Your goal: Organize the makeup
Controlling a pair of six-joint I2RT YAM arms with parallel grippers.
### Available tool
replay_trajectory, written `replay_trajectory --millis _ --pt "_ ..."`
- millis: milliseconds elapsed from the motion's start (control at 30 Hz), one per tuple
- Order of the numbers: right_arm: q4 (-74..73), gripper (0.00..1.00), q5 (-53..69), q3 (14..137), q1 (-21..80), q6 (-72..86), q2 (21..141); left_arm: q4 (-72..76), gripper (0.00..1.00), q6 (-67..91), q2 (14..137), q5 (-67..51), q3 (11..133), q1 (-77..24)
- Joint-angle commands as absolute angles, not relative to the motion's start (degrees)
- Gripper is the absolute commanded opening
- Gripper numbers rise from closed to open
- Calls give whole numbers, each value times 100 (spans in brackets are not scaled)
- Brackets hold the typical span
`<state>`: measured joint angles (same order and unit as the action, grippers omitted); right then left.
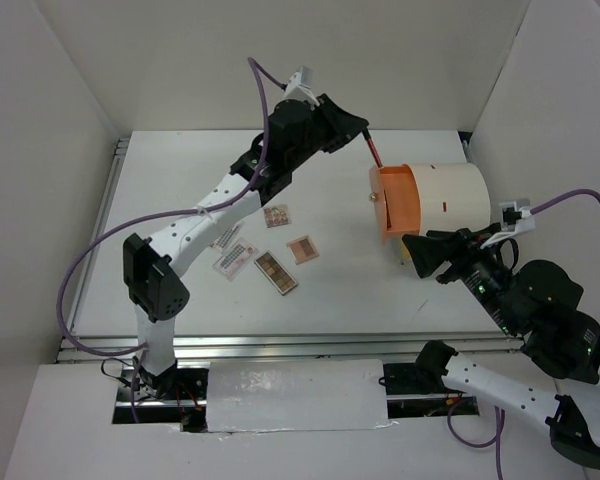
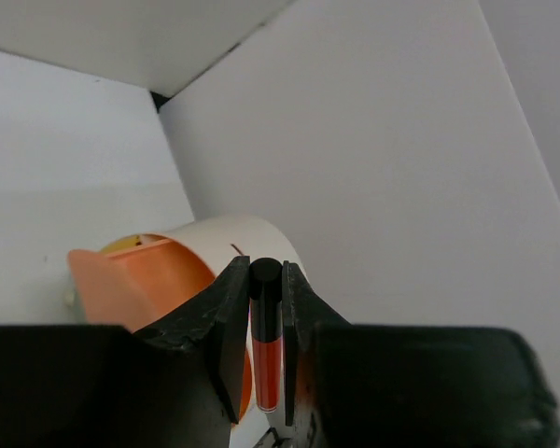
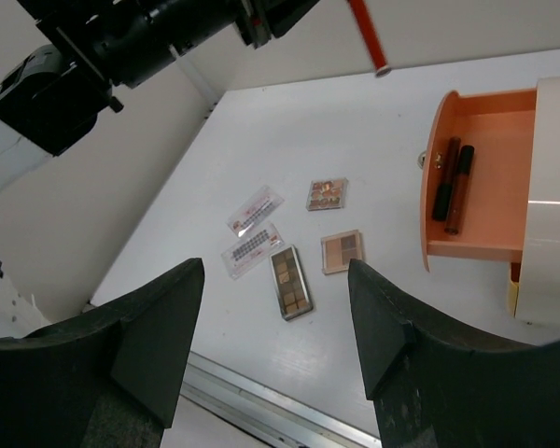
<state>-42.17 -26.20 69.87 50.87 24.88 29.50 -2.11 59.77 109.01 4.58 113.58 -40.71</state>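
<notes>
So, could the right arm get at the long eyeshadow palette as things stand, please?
Probably yes: the long eyeshadow palette lies flat on the table, apart from the square palette, with nothing between it and the right arm, whose jaws stand open.

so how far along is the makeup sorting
Two sticks already lie in the open orange drawer. The left gripper holds a red stick up near it. Three palettes and two packets lie on the table, not yet put away.

Three palettes [image 3: 291, 282], two packets [image 3: 254, 210], three sticks [image 3: 457, 187]
</notes>
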Motion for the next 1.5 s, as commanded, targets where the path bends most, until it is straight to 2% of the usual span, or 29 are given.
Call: replay_trajectory --millis 0,100,200,400,767,867,967,1000,1067,1100,1200,1367,1467 --pt "-4509 71 -2742 7163 5124 2601 2953 904 8 5310 11546 -263 11793 -4218" --pt "-4579 71 -2733 7163 5115 2610 2857 966 8 5072 12135 -605 12627 -4271" --pt "-4684 71 -2716 7242 5133 2610 2813 897 9 4861 12488 -756 12971 -4263" --pt "-4737 71 -2760 7304 5124 2514 2786 1046 18 4623 12568 -993 12780 -4263" --pt "-4632 71 -2769 7216 5133 2487 2865 959 24 4922 12533 -1222 12481 -4289" --pt "-4614 71 -2742 7225 5124 2479 2892 731 32 4791 12489 -1082 12472 -4350" --pt "-4597 71 -2725 7225 5124 2479 2900 685 46 4755 12480 -1072 12454 -4377" --pt "-4597 71 -2725 7225 5124 2479 2900 686 56 4755 12480 -1081 12454 -4377" --pt "-4588 71 -2725 7216 5124 2487 2918 686 66 4772 12507 -1107 12533 -4386" --pt "-4588 71 -2725 7216 5124 2487 2918 651 74 4764 12507 -1099 12577 -4394" --pt "-4553 71 -2725 7172 5124 2487 2935 598 81 4746 12472 -1107 12648 -4430" --pt "-4483 71 -2909 7075 5124 2461 3093 783 84 4720 11693 -854 12078 -4456" --pt "-4281 69 -2909 6979 5124 2426 3155 -312 93 4921 10999 400 11883 -4439"
